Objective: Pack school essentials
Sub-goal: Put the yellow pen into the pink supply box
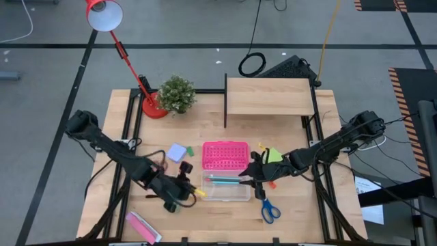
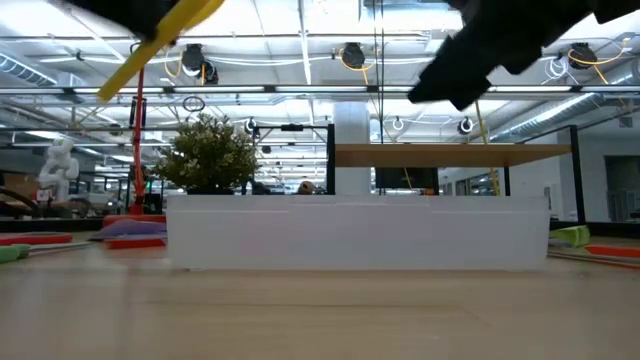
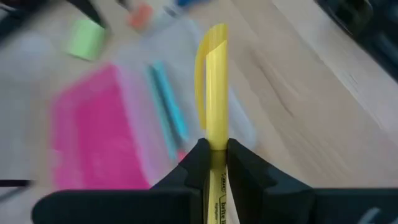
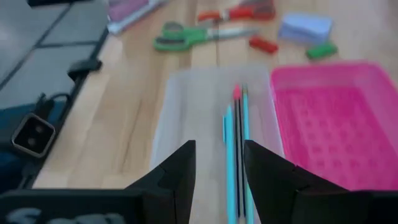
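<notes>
Your left gripper (image 3: 212, 163) is clamped on a yellow highlighter (image 3: 213, 93), which juts out past the fingertips above the table, just beside the near-left corner of the clear box (image 1: 226, 187); in the low view the highlighter (image 2: 160, 45) hangs tilted in the air, clear of the wood. Your right gripper (image 4: 219, 167) hovers over the right end of that same box with its fingers parted and nothing between them. Inside the clear box (image 4: 180, 118) you can see a few thin pens (image 4: 237, 149) lying side by side lengthwise, teal ones and a red-tipped one. The pink perforated lid (image 1: 224, 156) lies flat on the table touching the box's far side. To the left of the lid you have a pale-blue note pad (image 1: 177, 152) and a small green piece (image 1: 189, 149) next to it. The green-handled scissors (image 4: 186, 37) and red-handled scissors (image 4: 239, 11) lie on the table beyond the box in the right wrist view. The blue-handled scissors (image 1: 268, 210) lie on the wood near the right gripper, toward the table's front edge. A lime-green pad (image 1: 274, 155) sits just behind the right gripper, and something orange beside it may be the eraser, though it is too small to be sure. A flat pink packet (image 1: 143, 226) lies at the front-left corner.
</notes>
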Available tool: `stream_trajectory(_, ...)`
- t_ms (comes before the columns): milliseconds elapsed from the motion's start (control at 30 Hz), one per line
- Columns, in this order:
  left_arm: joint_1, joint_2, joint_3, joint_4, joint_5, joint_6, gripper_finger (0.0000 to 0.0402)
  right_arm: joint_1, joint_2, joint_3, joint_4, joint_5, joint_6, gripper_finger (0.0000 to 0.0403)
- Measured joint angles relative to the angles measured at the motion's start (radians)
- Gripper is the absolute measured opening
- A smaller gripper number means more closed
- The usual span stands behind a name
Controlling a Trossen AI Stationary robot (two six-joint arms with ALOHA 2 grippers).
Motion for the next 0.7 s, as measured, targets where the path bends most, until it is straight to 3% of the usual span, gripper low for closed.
stream_trajectory(200, 0.022, -0.069, 0.0, 0.206, -0.122, 0.075, 0.0047, 0.04, 0.0, 0.0, 0.143, 0.098, -0.128, 0.013)
stream_trajectory(433, 0.09, -0.051, 0.0, 0.554, -0.12, 0.147, 0.0047, 0.11, 0.021, 0.0, 0.359, 0.246, -0.324, 0.0131)
stream_trajectory(600, 0.136, -0.02, 0.001, 0.764, -0.118, 0.139, 0.0047, 0.147, 0.054, 0.0, 0.505, 0.424, -0.391, 0.0131)
stream_trajectory(700, 0.142, 0.02, -0.002, 0.867, -0.101, 0.18, 0.0047, 0.15, 0.078, 0.0, 0.586, 0.441, -0.404, 0.0131)
